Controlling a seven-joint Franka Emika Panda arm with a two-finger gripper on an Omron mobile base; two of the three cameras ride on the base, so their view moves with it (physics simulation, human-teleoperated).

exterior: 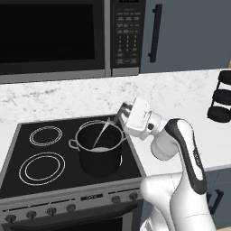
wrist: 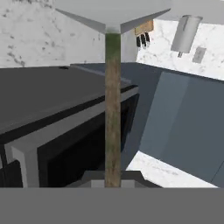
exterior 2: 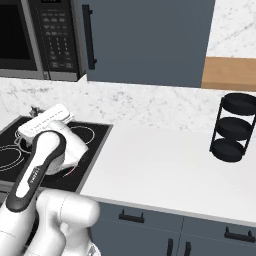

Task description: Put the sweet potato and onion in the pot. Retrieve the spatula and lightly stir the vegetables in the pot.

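Observation:
The dark grey pot (exterior: 100, 163) stands on the front right burner of the stove. My gripper (exterior: 122, 110) hovers just above the pot's right rim, tilted down to the left, and is shut on the spatula (exterior: 106, 131). The spatula slants down from the fingers into the pot, its pale blade near the bottom. In the hand view the brown handle (wrist: 112, 109) runs up from the shut gripper (wrist: 112, 178) to the grey blade (wrist: 111, 15). The sweet potato and the onion are hidden. In the right base view the gripper (exterior 2: 34, 110) pokes out behind my arm.
The black stovetop (exterior: 13, 149) has two ringed burners on its left. A microwave (exterior: 54, 36) hangs above it. On the white counter (exterior 2: 160, 165) to the right stands a black three-tier rack (exterior 2: 232, 127). Grey cabinets sit above and below.

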